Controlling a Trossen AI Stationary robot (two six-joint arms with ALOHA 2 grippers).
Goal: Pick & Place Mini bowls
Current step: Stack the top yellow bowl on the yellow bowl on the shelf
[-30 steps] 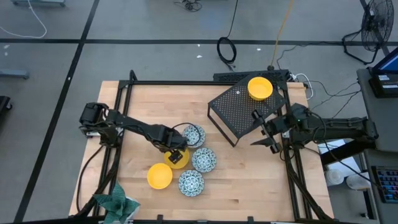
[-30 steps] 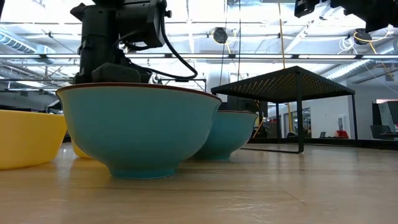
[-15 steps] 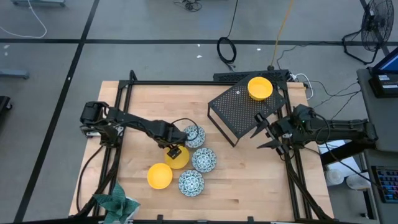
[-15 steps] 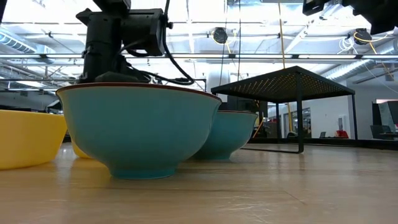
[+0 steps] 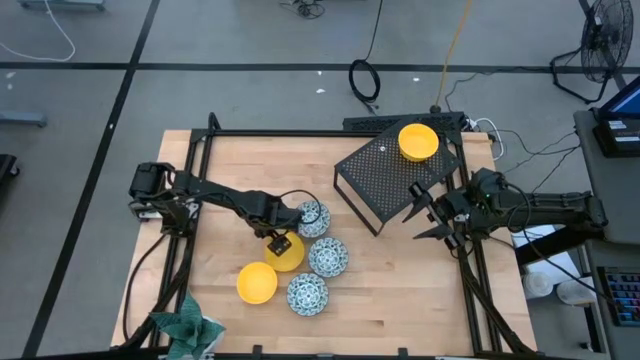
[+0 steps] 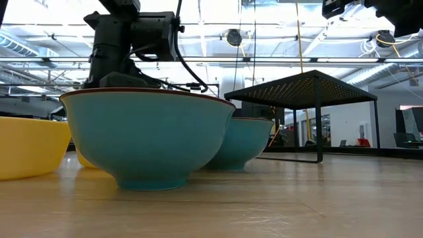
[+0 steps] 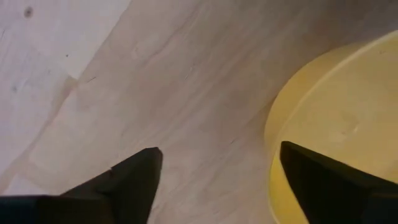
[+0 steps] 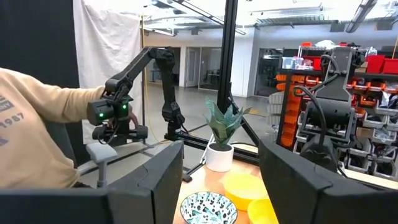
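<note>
My left gripper point(image 5: 280, 243) points down over a yellow mini bowl point(image 5: 289, 256) at mid-table. It is open: in the left wrist view one finger stands over the bowl's inside and the other over bare wood, with the rim point(image 7: 271, 140) between them and my gripper point(image 7: 217, 155) not visibly touching it. A second yellow bowl point(image 5: 257, 283) and three patterned bowls point(image 5: 312, 218) point(image 5: 328, 256) point(image 5: 307, 294) rest on their bases around it. Another yellow bowl point(image 5: 418, 141) sits on the black stand point(image 5: 385, 185). My right gripper point(image 5: 425, 210) hovers open beside the stand.
A green-leaved plant in a white pot stands at the near left corner. The black frame rails point(image 5: 200, 200) run along both table sides. In the right wrist view a person's beige sleeve point(image 8: 37, 130) shows beyond the table. Bare wood point(image 5: 400, 300) lies at the near right.
My right gripper has tipped slightly at the wrist beside the stand. The bowls have kept their places.
</note>
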